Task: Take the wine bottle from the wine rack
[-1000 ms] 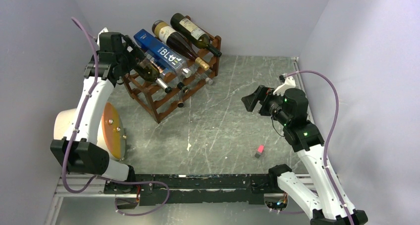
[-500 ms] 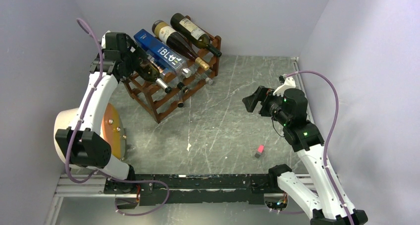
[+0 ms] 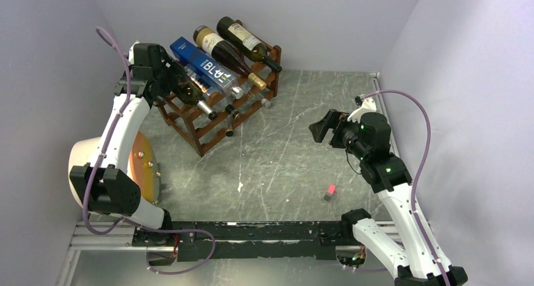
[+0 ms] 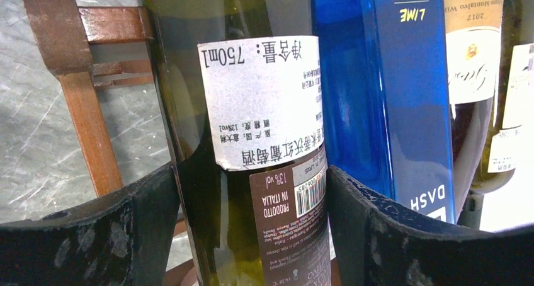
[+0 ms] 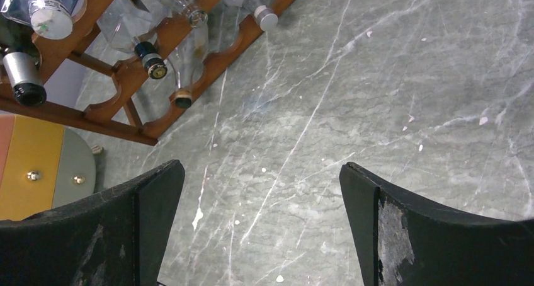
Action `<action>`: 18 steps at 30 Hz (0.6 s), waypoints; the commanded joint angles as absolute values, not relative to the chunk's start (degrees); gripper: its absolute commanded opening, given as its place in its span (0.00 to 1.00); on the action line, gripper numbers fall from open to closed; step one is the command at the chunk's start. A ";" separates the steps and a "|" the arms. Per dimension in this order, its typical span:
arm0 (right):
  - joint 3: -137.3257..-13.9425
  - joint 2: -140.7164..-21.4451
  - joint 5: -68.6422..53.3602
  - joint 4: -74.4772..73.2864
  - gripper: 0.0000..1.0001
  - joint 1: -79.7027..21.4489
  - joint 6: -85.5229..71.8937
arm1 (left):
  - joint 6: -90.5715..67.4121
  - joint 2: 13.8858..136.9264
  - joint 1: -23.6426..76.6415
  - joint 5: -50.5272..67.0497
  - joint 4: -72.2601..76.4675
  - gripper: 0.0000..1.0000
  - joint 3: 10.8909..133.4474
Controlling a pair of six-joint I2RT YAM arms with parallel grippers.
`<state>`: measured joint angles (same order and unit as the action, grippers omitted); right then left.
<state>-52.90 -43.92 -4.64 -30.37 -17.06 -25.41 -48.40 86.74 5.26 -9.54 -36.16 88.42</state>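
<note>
Left wrist view: the left gripper [image 4: 250, 191] is closed around the body of the wine bottle [image 4: 258, 103], a dark green bottle with a white back label. One finger [image 4: 113, 229] is against each side of the glass, but how firmly they press cannot be judged. The bottle lies on the top tier of the wine rack [image 4: 88, 97], at its left end. It sits just beside a blue bottle [image 4: 378, 78], with further labelled bottles beyond that along the same tier. In the top external view the bottle's neck points out over the front rail of the rack, and the left arm reaches in over the rack's left end from the left side. The bottle shows no sign of being raised and appears to rest in its scalloped seat. The right gripper [image 5: 261, 191] stands wide open with nothing between its fingers. It hangs over the bare stone-patterned table [image 5: 390, 84], well apart from the front right of the rack. Assessment: the approach and the closing on the bottle appear complete, while the removal itself is not yet done. What remains is to lift or draw the bottle out of its seat, carry it away from the rack, and keep it off the blue bottle alongside. The lower tiers hold more bottles, which are not involved.
</note>
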 commanded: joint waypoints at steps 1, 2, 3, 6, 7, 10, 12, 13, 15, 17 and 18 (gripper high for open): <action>-53.76 -43.88 -3.97 -30.40 1.00 -17.34 -24.87 | -48.49 81.33 3.83 -7.07 -30.76 0.52 85.99; -53.85 -43.92 -3.79 -30.40 1.00 -17.38 -24.88 | -48.32 79.98 3.39 -6.51 -28.85 0.49 84.31; -53.83 -43.89 -3.70 -30.28 1.00 -17.40 -25.01 | -48.23 78.39 2.90 -5.81 -26.71 0.45 82.44; -53.55 -43.79 -3.63 -29.67 1.00 -17.32 -25.21 | -49.33 74.51 0.37 -3.16 -22.26 0.35 78.06; -53.40 -43.87 -3.79 -29.52 1.00 -17.39 -25.23 | -49.61 73.66 -0.36 -2.22 -21.21 0.33 77.25; -53.22 -44.28 -3.83 -29.40 1.00 -17.37 -25.21 | -49.69 71.77 -2.07 0.16 -19.73 0.30 75.86; -52.95 -44.48 -3.95 -29.18 1.00 -17.35 -25.25 | -49.81 71.19 -2.55 0.87 -19.86 0.23 75.87; -52.84 -44.56 -3.93 -29.01 1.00 -17.36 -25.30 | -49.83 70.99 -2.81 1.37 -20.02 0.20 75.93; -52.61 -44.79 -4.25 -28.72 1.00 -17.32 -25.53 | -49.56 70.77 -3.09 2.33 -19.69 0.19 75.94; -52.50 -44.89 -4.46 -28.51 1.00 -17.36 -25.69 | -49.50 70.47 -3.31 2.95 -19.96 0.18 76.08; -52.47 -45.00 -4.56 -28.41 1.00 -17.35 -25.60 | -49.49 70.22 -3.41 3.23 -20.03 0.17 76.07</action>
